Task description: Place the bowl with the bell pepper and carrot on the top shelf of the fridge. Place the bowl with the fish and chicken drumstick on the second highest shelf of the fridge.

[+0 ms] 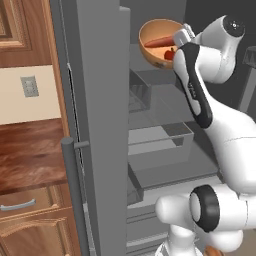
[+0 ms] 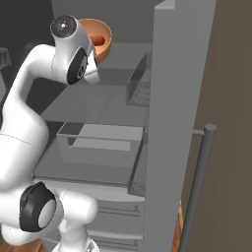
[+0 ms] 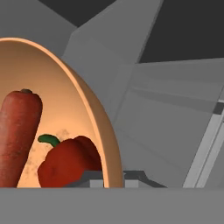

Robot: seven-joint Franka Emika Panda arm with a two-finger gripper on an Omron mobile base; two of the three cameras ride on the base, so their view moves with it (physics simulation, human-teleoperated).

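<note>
You've got the bowl with the bell pepper and carrot [image 1: 155,42] up high inside the open fridge [image 1: 165,125], right at the end of the arm. In the left base view the gripper [image 1: 181,38] meets the bowl's near rim, with the bowl reaching out beyond the hand, deeper into the fridge. From the hand camera the gripper [image 3: 114,178] sits at the rim: one dark fingertip [image 3: 92,178] shows inside the wall and the other just outside it, so the fingers straddle the rim [image 3: 103,127] and look clamped on it.

Look inside the bowl: the carrot [image 3: 17,135] lies along the inner wall, farther from the fingers, and the bell pepper [image 3: 70,162], green stem and all, rests just beside the inner fingertip. In the left base view you see the carrot [image 1: 159,41] crossing the middle of the bowl and the bell pepper [image 1: 170,54] tucked against the hand's side.

From the right base view the bowl [image 2: 101,39] peeks out behind the wrist. Beyond and below the hand runs a flat grey shelf [image 1: 150,75]; you cannot tell whether the bowl touches it. Lower down sits a clear drawer bin [image 1: 160,142].
</note>
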